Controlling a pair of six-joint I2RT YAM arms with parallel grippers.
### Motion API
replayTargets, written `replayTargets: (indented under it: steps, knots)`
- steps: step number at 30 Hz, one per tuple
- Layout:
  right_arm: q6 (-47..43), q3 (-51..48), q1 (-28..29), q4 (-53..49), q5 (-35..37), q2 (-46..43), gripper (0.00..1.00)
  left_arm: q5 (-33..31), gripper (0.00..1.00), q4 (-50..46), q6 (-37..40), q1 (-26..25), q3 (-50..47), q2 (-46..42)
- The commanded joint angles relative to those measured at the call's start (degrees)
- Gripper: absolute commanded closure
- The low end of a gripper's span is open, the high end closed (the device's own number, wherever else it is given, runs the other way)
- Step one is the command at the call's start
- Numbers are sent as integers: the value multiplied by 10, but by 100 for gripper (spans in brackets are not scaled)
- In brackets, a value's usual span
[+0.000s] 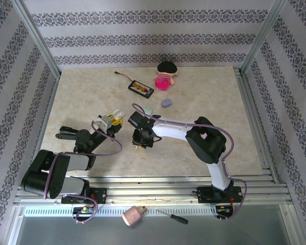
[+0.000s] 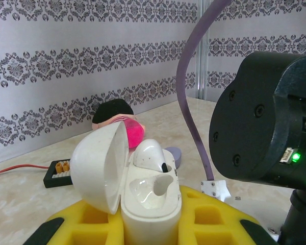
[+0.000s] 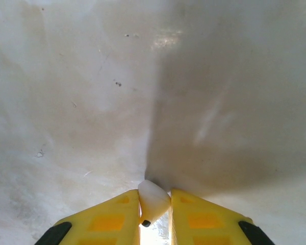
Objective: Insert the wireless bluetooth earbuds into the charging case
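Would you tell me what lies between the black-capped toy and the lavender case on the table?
A round pink object sits there, close against the black-capped toy, with bare table between it and the lavender case, as the top external view shows.

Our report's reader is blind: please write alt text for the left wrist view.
An open white charging case sits clamped in the left gripper, lid open to the left, one white earbud seated, the nearer slot empty. The right arm's black housing looms at right.

One earbud [image 2: 150, 155] is sitting in the case [image 2: 148, 209], itself sitting between the fingers of the left gripper [image 2: 150, 229]; a second earbud [image 3: 153, 200] is sitting between the fingers of the right gripper [image 3: 154, 217], over the table [image 3: 92, 102].
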Motion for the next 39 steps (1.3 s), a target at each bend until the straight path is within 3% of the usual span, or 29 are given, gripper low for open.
replayTargets:
  steps: [1,18,29,34,39]
  knots:
    - [-36,9,-2,-25,38,-18,82,11,97,32,2,7,-4,-10]
    - [-255,-102,-14,118,149,-205,83,56,97,28,-20,6,12,6]
    - [-406,-115,-15,185,108,-300,83,112,97,14,-32,4,23,11]
    - [-450,-93,-13,204,74,-306,82,127,97,13,-38,1,28,18]
    - [-487,-52,-4,174,83,-297,82,140,97,9,-42,0,33,20]
